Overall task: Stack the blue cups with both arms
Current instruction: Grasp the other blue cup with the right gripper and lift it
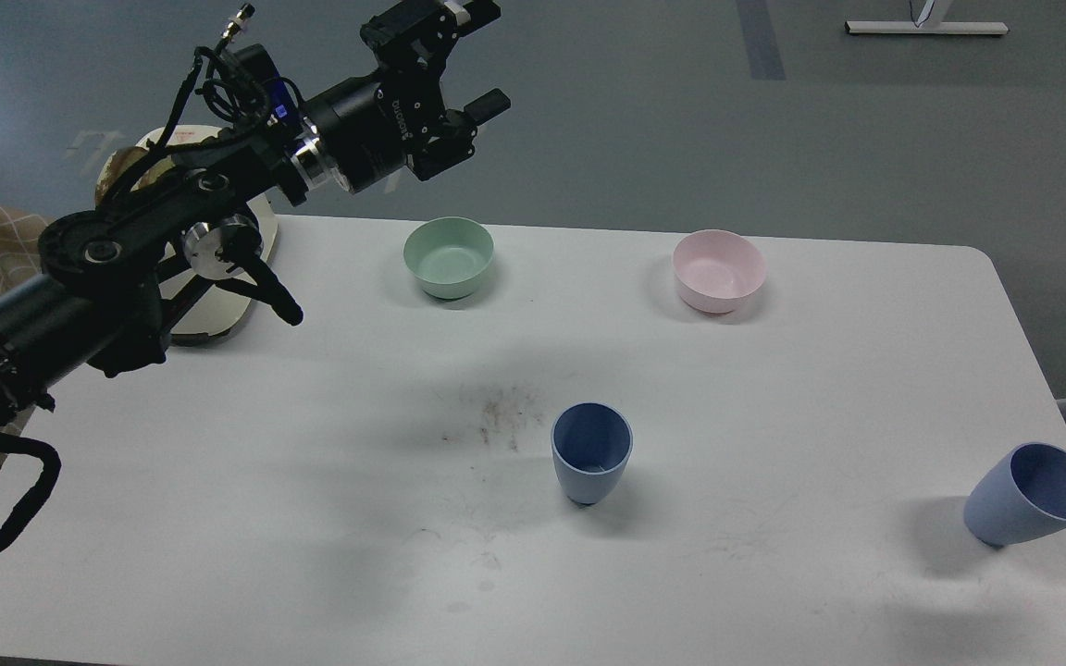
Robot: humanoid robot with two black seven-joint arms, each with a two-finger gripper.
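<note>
One blue cup (591,451) stands upright near the middle of the white table (265,481). The second blue cup (1031,495) stands at the table's right edge, its mouth leaning to the right. My left arm reaches in from the left, above the table's back left. Its gripper (487,57) is open and empty, high above the far edge of the table, beyond the mint-green bowl and far from both cups. My right arm is out of view.
A mint-green bowl (449,256) and a pink bowl (718,269) sit along the back of the table. A cream toaster (218,316) at the back left is mostly hidden by my left arm. Dark crumbs (496,421) lie left of the middle cup.
</note>
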